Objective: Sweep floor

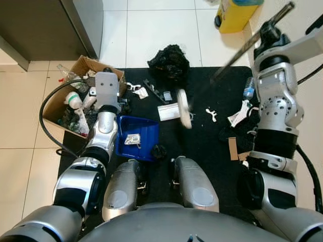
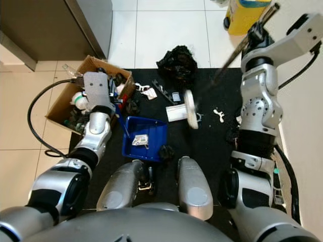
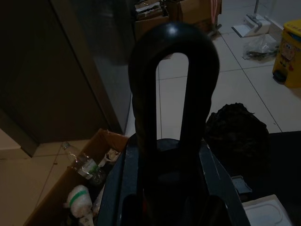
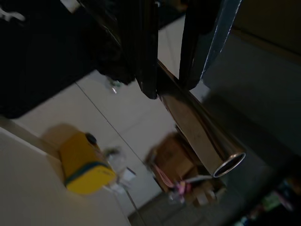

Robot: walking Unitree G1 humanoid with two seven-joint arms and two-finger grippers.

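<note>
Looking down from my head camera, I see a black mat (image 1: 202, 141) on pale tile, strewn with scraps. My right hand (image 4: 167, 52), at the upper right of the frame, pinches the metal broom handle (image 1: 247, 45); the handle slants down to the white brush head (image 1: 183, 108) at centre frame. My left hand (image 3: 171, 94), left of centre, is clamped around the loop handle of a blue dustpan (image 1: 139, 137), which rests on the mat holding paper scraps. A cardboard box of rubbish (image 1: 75, 96) sits at the left, and a yellow bin (image 1: 234, 14) is at the top right.
</note>
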